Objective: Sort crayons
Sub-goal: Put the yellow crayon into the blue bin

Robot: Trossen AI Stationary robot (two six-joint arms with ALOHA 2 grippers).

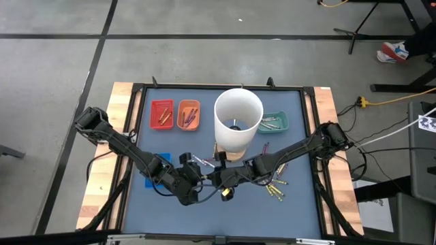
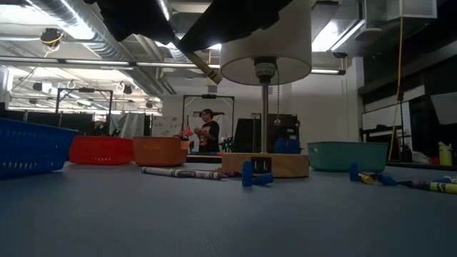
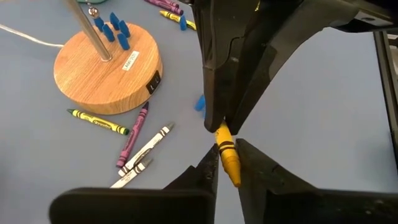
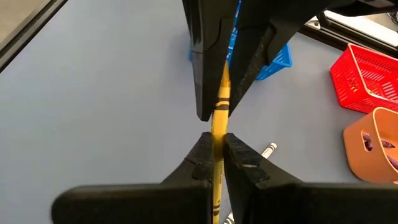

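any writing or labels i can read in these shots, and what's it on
None can be read.
Small white label on the round wooden base: print too small to read.
Black-printed wrappers on the yellow crayon and the white crayon: blurred.
Black and white marker on the grey box at the table's right: a pattern, no words.

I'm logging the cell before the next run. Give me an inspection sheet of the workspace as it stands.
Surface: blue-grey mat on a wooden table.
Job's things: yellow crayon held between both grippers above the mat; loose crayons on the right; red tray, orange tray, green tray and blue tray.
Clutter: white lamp on a wooden base.
Grippers: left gripper and right gripper both shut on the yellow crayon.
Cables: yellow and black cables on the floor, right.
Surroundings: person standing far behind the table.
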